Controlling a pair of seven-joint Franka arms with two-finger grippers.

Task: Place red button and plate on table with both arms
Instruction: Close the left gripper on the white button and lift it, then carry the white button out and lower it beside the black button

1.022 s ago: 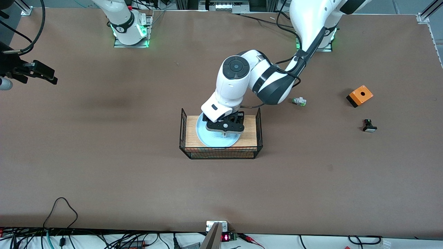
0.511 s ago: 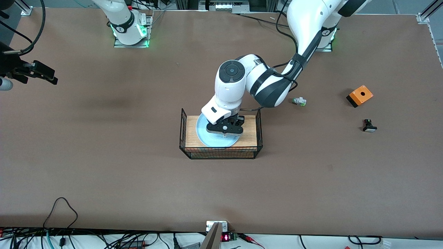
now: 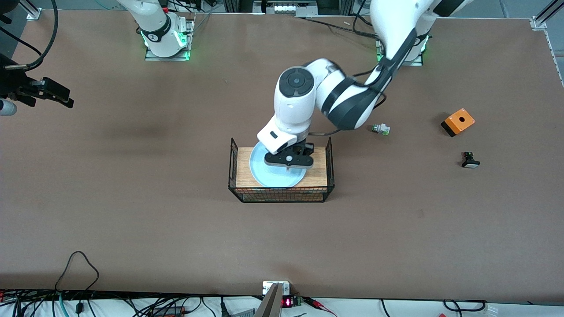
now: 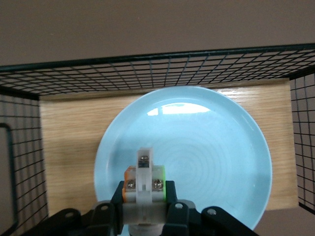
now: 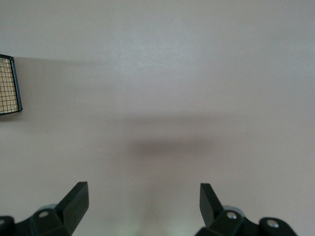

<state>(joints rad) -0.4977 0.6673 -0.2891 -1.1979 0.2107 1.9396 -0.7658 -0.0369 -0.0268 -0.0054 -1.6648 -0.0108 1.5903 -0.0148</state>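
Over the plate (image 3: 275, 169) at frame centre, the left gripper (image 4: 143, 206) clamps the red button (image 4: 143, 176): lift straight up, clearing the rack (image 3: 280, 192); the right gripper (image 5: 142, 204) waits wide.

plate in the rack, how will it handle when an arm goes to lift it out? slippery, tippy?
The plate looks glossy, with a window reflection, so probably slippery. Shallow with a thin rim: an edge pinch will likely tilt it. It lies flat on the rack board between wire sides, so sliding out looks blocked.
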